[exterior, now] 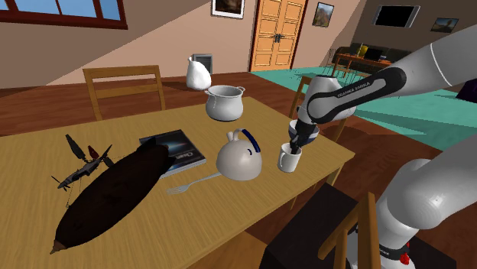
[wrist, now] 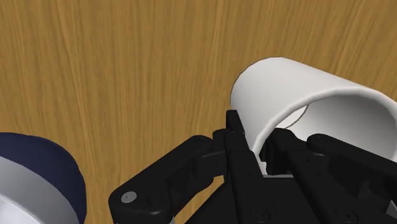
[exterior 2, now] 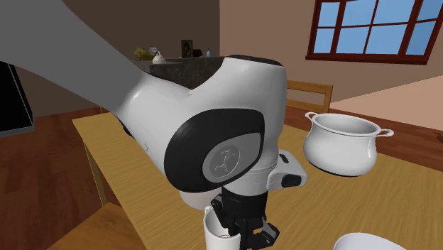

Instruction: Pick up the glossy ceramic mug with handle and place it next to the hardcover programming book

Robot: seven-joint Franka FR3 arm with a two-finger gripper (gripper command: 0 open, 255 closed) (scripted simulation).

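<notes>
Wooden table (exterior: 38, 160): gripper (wrist: 257, 137) with narrow fingers (wrist: 236, 127) clasps mug (wrist: 286, 89) wall. Grasp step in hand; next, lift clear and carry to shoulder view's left, beside book (exterior: 180, 149).

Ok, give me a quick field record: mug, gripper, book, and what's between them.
mug: white, upright; on the table or just off it, cannot tell
gripper: at the mug's rim, fingers clasping its wall
book: dark cover, flat, one end under a long dark object
between mug and book: white kettle
</notes>
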